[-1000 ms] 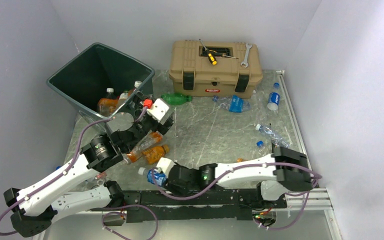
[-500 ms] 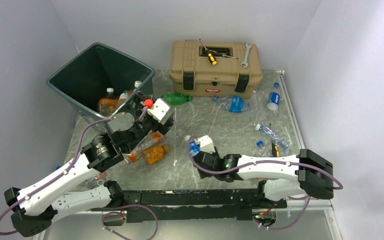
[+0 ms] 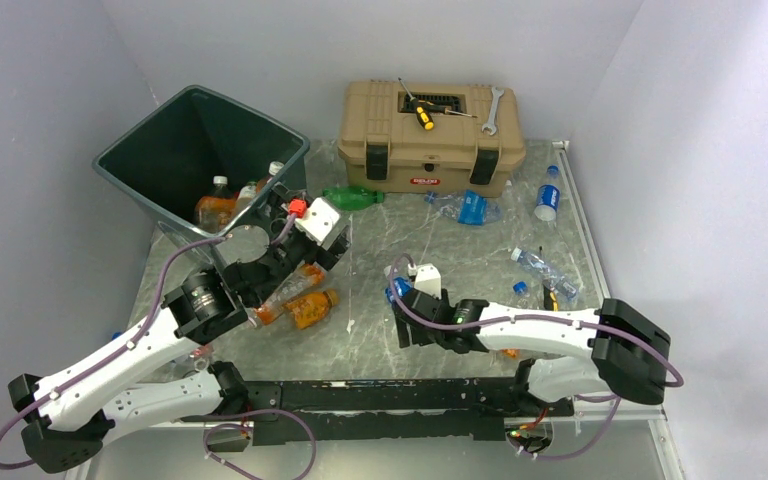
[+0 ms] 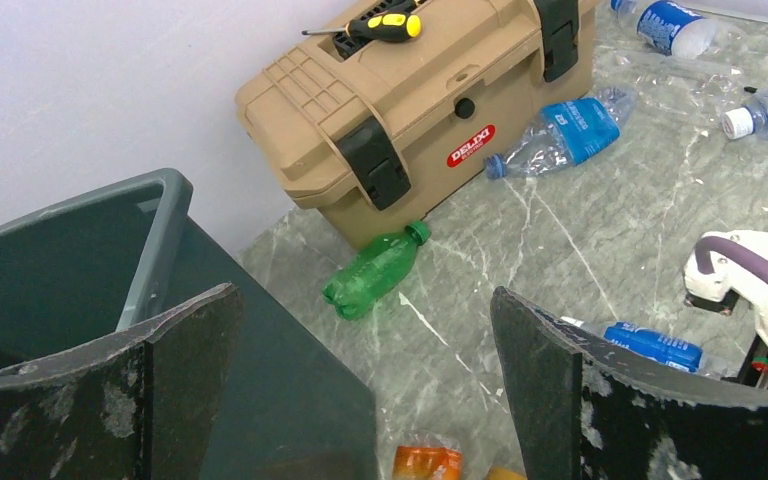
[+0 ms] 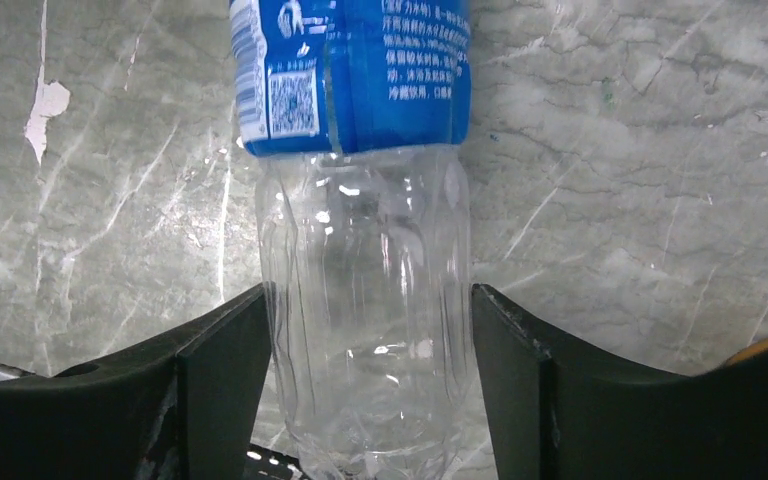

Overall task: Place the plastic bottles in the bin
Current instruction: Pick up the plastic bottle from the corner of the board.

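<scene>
The bin (image 3: 175,135) stands at the far left, with some bottles (image 3: 216,205) inside it (one is orange). Just right of the bin, the left gripper (image 4: 362,300) hangs with its jaws wide apart and nothing between them. Two orange bottles (image 3: 300,300) lie near the bin, and a green bottle (image 3: 352,197) lies to its right. Further right of the bin, the right gripper (image 5: 368,295) has a clear blue-label bottle (image 5: 360,230) between its fingers. Both seem to touch it, but whether they press it I cannot tell.
</scene>
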Motion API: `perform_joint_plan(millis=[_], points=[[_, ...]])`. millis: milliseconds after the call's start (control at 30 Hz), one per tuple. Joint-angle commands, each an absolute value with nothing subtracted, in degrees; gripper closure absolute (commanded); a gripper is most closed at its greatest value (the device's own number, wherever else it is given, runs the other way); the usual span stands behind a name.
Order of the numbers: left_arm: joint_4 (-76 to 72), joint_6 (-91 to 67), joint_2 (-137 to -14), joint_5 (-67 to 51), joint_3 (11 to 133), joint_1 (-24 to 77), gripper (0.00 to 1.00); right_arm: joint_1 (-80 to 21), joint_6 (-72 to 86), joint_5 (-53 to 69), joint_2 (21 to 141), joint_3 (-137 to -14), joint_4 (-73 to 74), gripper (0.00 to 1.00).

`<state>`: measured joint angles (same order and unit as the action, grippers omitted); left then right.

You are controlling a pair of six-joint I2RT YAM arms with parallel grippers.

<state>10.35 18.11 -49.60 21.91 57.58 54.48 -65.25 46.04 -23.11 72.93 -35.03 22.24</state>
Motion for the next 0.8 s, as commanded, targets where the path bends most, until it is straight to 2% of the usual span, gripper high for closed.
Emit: perform_joint_plan(millis=[0,533,700,767], points=[[8.3,17.8,-49.4,22.5,58.2,55.0,0.01,-63.7,44.8,-19.7,73.9,-35.8,19.8,0.25],[9.2,17.7,-51.1,21.7,58.7,55.2,0.01,-60.8,34.2,-12.5,83.2,-44.1,27.1,0.23],[9.2,17.6,-51.1,21.9,58.6,55.4,0.01,-60.3,32.4,-12.0,82.9,-45.8,28.9,0.42],[9.2,17.7,-51.2,21.9,58.6,55.5,0.01,-60.2,32.3,-13.3,81.0,-46.4,29.9,0.46]])
